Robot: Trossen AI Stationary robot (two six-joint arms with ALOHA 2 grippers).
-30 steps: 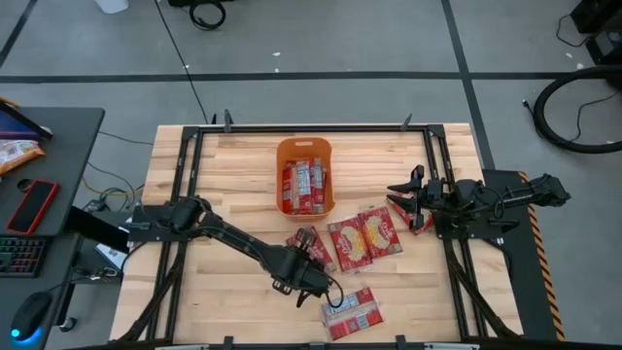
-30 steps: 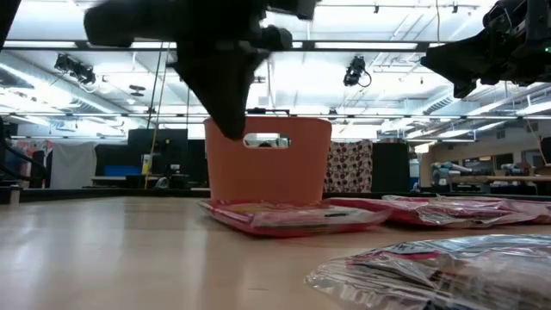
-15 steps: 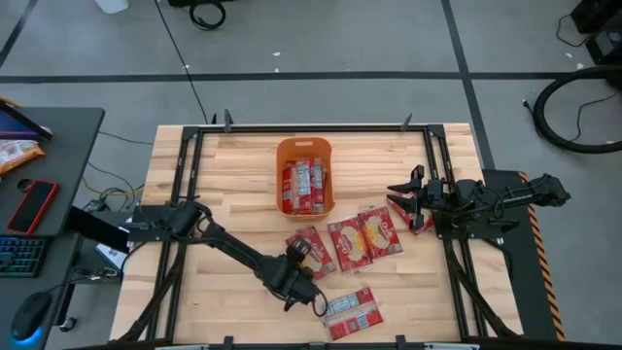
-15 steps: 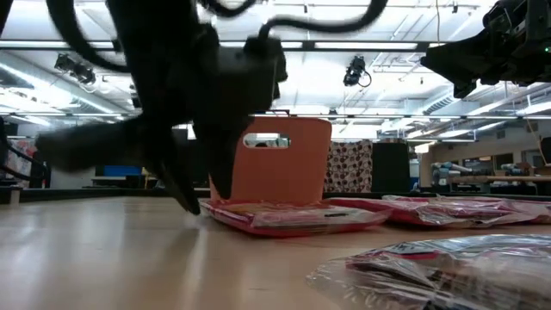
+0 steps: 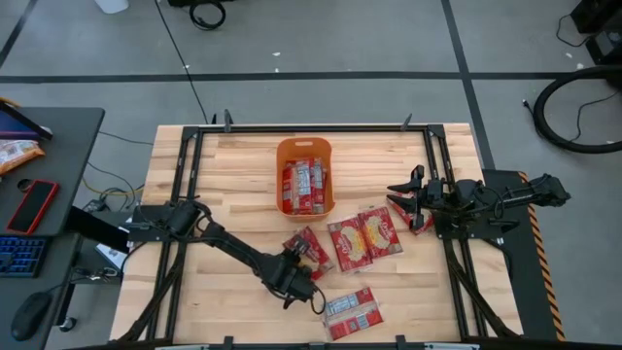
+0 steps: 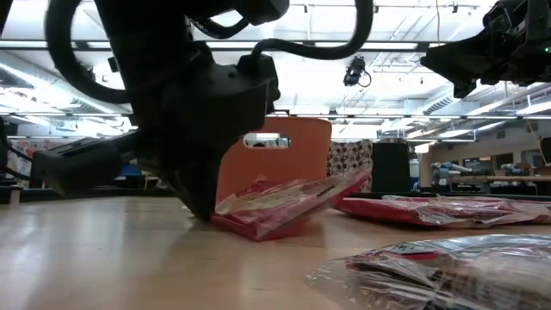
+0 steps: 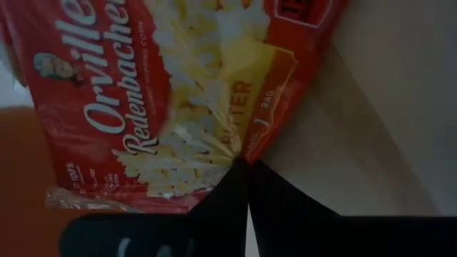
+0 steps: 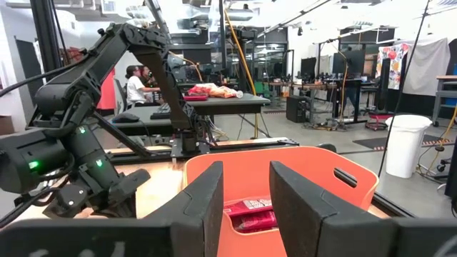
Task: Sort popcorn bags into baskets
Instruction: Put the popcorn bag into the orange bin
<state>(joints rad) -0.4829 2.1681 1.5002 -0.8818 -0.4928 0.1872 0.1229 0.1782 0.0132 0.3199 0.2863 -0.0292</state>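
Observation:
My left gripper (image 5: 294, 264) is low at the table's near middle, shut, its tips pressing on a red popcorn bag (image 5: 305, 247) with yellow-and-white print (image 7: 164, 93). This bag stands tilted in the low view (image 6: 288, 200). The orange basket (image 5: 304, 144) lies beyond it toward the far edge, with several red bags standing inside. My right gripper (image 5: 397, 194) waits open above the table's right side, facing the basket (image 8: 343, 178); its fingers stand apart (image 8: 246, 196). My left gripper presses the bag with the tips of its two shut fingers at the edge near one corner (image 7: 251, 151), slanting down from the table's near left. The bag is tilted: the pressed side stays low on the table (image 6: 256, 231) and the opposite side (image 6: 353, 181) is raised.
Two more bags (image 5: 364, 236) lie flat side by side right of the pressed one. Another (image 5: 352, 311) lies label side up near the near edge, and one (image 5: 420, 222) lies below the right gripper. A black frame rail (image 5: 311, 127) runs along the far edge.
My left gripper has come down and toward the table's left, to the near edge of the bag, and is pressing its shut fingertips on it. The bag lay flat half a second ago; its side away from the gripper has now tipped up while the pressed side stays on the table.

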